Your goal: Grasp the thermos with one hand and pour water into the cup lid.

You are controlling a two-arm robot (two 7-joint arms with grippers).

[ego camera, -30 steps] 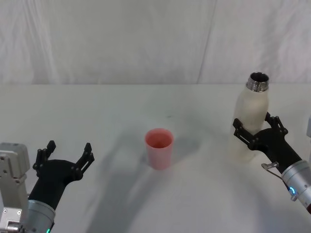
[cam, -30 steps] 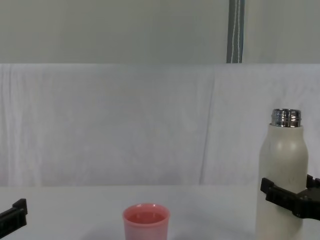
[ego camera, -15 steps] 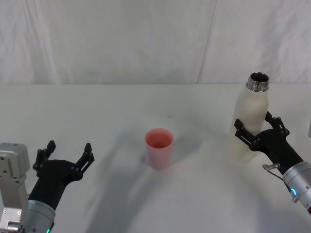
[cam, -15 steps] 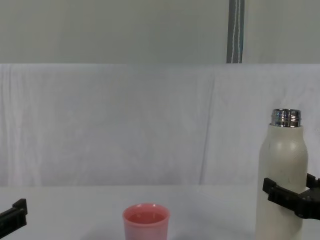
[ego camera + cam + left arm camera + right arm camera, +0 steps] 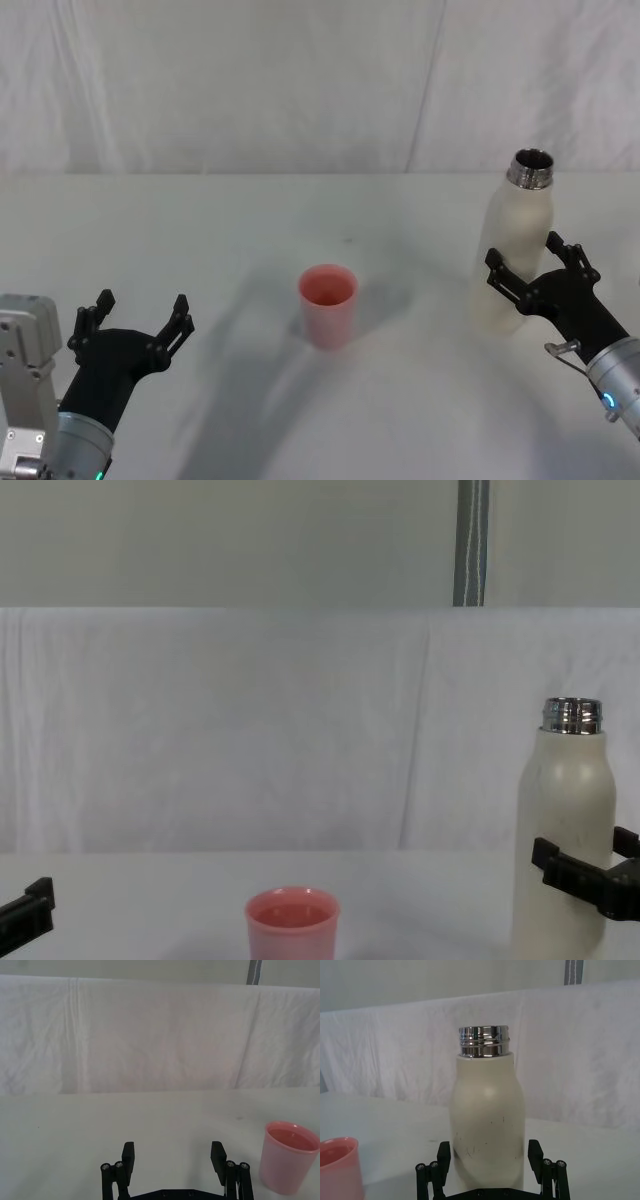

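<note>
Nearest, the left gripper (image 5: 133,319) rests spread wide on the left of the matte white table (image 5: 240,220). The right gripper (image 5: 538,270) stands unclenched, fingers flanking the upright thermos (image 5: 516,240), a smooth speckled cream bottle with shiny threaded steel neck. The tapered pink plastic cup lid (image 5: 327,305) stands centre. Behind hangs wrinkled white cloth (image 5: 250,80).

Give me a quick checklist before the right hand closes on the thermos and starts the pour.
1. Thermos upright on the table, neck uncapped: ok.
2. Right hand open, a finger on each side of the lower body: ok.
3. Fingers touching the thermos wall: cannot tell.
4. Cup lid upright, mouth up, standing to the thermos's left: ok.
5. Left hand open and parked low on the left, apart from the cup lid: ok.
6. Water level inside the thermos: cannot tell.
</note>
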